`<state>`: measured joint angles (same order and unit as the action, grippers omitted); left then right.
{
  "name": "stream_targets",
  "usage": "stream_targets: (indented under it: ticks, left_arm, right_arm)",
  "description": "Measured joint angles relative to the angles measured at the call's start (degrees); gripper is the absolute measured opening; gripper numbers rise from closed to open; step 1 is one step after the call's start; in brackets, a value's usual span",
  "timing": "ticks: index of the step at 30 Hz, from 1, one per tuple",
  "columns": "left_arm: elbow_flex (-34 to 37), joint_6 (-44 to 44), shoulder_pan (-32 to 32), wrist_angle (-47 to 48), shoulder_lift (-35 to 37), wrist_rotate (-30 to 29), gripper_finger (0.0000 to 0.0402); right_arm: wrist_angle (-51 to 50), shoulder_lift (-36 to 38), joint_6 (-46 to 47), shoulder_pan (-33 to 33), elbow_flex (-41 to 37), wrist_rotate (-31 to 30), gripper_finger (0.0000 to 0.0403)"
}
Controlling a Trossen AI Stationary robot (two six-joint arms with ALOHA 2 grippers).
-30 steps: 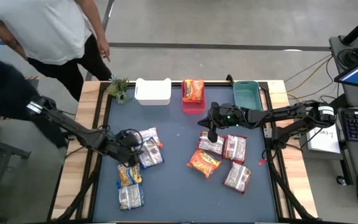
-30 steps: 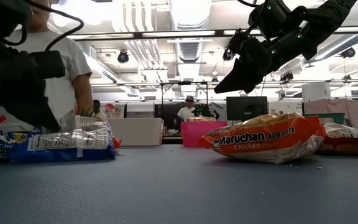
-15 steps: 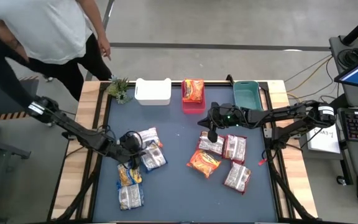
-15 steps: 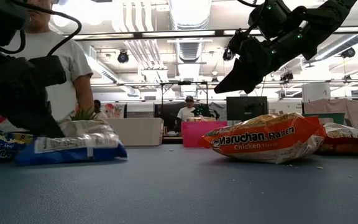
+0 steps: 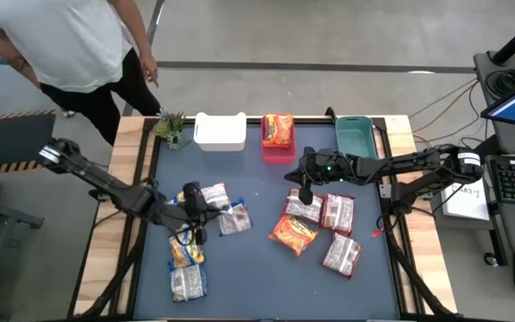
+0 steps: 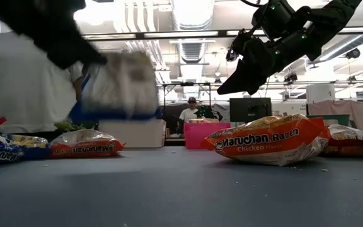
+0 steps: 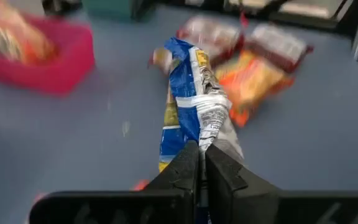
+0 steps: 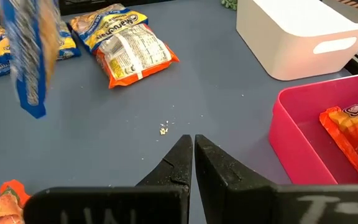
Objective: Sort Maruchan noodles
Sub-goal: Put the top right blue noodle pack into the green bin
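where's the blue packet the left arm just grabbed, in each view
high view: blue packet, centre-left, at left gripper.
low view: lifted, upper left.
left wrist view: centre, clamped.
right wrist view: top left, hanging.
Shared landmark: pink bin.

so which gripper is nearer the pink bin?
Right. The right gripper hovers shut just in front of the pink bin. The left gripper is farther off toward the table's left, shut on a blue packet.

Two dark jointed arms, black cables, green indicator lights
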<state>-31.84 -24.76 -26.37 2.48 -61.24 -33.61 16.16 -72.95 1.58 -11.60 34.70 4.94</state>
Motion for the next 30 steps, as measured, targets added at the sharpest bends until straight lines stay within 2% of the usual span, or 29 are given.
stream_targets:
  ticks: [4, 18, 21, 25, 30]
  left_arm:
    - [-1.91, 2.66, 0.0, 0.19, 0.2, -0.41, 0.0001]
    - [-2.23, 2.61, 0.0, -0.02, 0.36, -1.71, 0.0]
    - [-2.2, -1.1, -0.05, 4.72, 0.16, 2.29, 0.0]
    - [-0.65, -13.2, -0.3, 15.54, -2.41, 6.8, 0.0]
    - [2.88, -18.91, -0.87, 13.23, -9.06, 15.51, 0.0]
  right_arm:
    - [-0.01, 0.0, -0.02, 0.0, 0.0, -0.01, 0.0009]
    - [-0.02, 0.0, -0.2, 0.0, 0.0, -0.02, 0.0009]
    - [0.02, 0.0, -0.05, 0.0, 0.0, -0.02, 0.0009]
    - [1.33, 0.0, 2.15, 0.0, 0.0, -0.01, 0.0009]
    - [1.61, 0.0, 3.7, 0.0, 0.5, 0.0, 0.0009]
